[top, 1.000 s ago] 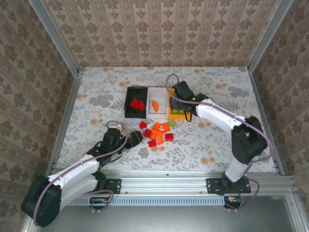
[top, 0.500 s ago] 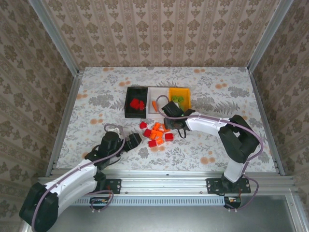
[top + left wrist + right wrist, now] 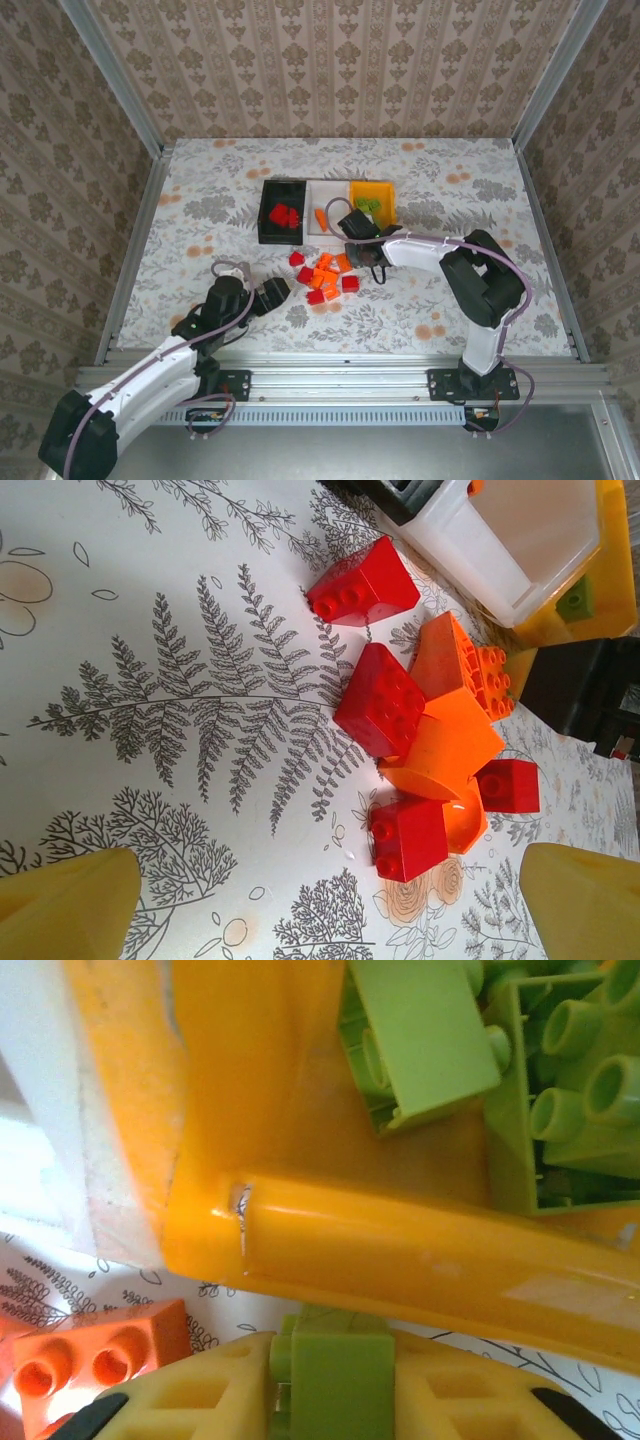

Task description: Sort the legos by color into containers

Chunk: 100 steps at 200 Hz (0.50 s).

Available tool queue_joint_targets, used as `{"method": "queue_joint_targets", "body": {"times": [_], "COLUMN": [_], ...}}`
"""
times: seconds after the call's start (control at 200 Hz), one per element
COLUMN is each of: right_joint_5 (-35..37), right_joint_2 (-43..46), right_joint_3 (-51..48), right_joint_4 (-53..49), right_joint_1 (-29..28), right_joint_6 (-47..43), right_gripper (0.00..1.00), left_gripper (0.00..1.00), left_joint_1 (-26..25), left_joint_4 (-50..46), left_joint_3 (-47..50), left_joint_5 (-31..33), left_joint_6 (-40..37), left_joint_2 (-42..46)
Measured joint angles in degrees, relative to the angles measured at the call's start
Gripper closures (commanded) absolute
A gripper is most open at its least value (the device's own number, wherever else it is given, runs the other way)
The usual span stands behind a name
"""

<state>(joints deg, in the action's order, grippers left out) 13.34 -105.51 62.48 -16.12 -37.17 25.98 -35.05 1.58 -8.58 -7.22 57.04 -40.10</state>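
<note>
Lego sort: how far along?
Done: red bricks in the black bin, one orange brick in the white bin, and green bricks in the yellow bin.
In hand: the right tool is closed on a green brick just outside the yellow bin's wall.
Left: a pile of red and orange bricks on the table, with the left tool open and facing it.

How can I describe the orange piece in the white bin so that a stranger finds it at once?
On the table stands a row of three joined bins; take the white bin in its middle. The orange piece lies alone there, near the left wall, while the black bin holds red bricks and the orange-yellow bin green bricks.
</note>
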Motion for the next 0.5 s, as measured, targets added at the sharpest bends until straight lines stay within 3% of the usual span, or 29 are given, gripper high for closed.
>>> {"method": "queue_joint_targets", "body": {"times": [0.33, 0.5], "right_joint_5": [-0.1, 1.2], "right_joint_2": [8.2, 12.8], "right_joint_3": [-7.7, -4.5], "right_joint_4": [0.6, -1.6], "right_joint_1": [-0.4, 0.5], "right_joint_6": [-0.1, -0.8], "right_gripper": [0.76, 0.76], "left_gripper": [0.0, 0.0], "left_joint_1": [-0.4, -2.4], "left_joint_4": [0.6, 1.2], "left_joint_3": [-0.2, -3.6], "left_joint_5": [0.8, 2.3], "left_joint_6": [0.0, -0.5], "left_joint_2": [-4.5, -11.3]}}
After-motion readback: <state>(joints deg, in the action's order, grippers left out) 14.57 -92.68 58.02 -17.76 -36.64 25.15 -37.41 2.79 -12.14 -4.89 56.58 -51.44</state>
